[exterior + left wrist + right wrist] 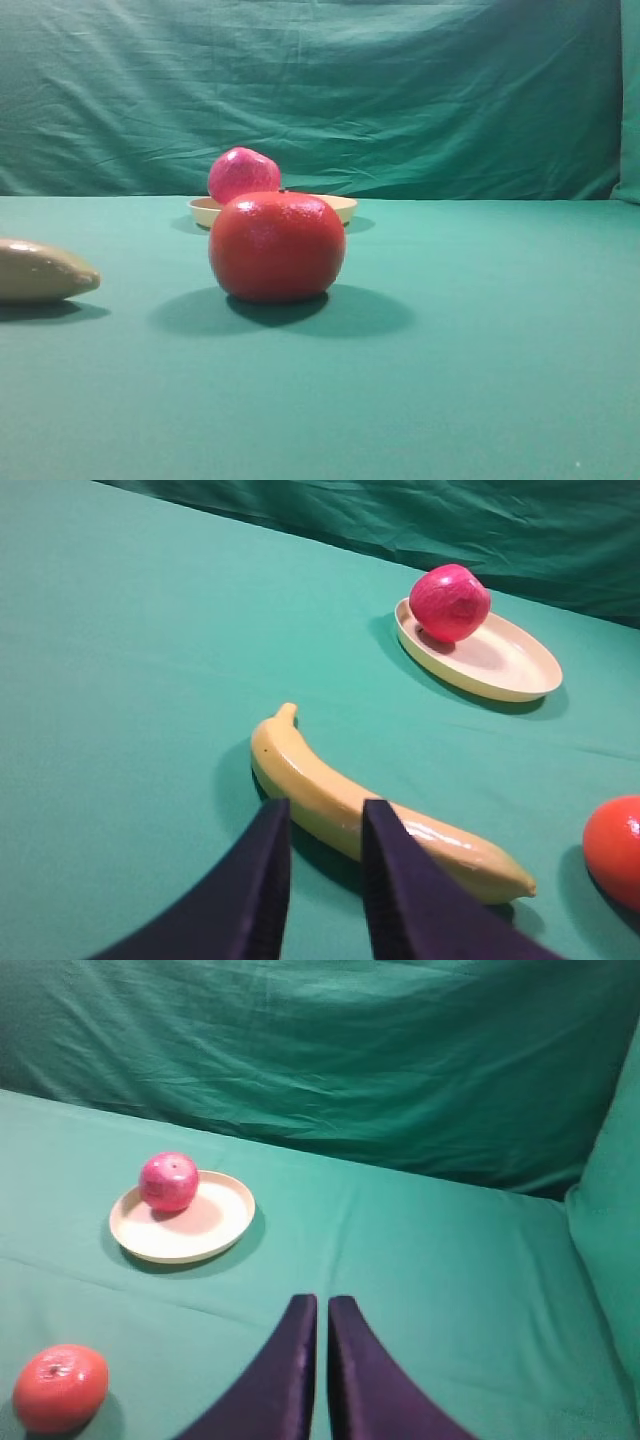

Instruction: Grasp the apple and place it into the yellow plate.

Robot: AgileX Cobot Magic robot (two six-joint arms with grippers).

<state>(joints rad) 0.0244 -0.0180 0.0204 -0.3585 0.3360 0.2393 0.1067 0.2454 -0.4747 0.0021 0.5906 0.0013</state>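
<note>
1. crimson apple sits in the yellow plate, near its rim (it might roll out if nudged).
2. right end effector pressed together, empty; left end effector slightly parted above the banana, which it could bump.

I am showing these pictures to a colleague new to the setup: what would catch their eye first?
Probably the big orange-red fruit at the middle of the green table in the high view. Behind it, the pink apple already sits in the yellow plate near one edge. A banana lies just beyond the left gripper.
</note>
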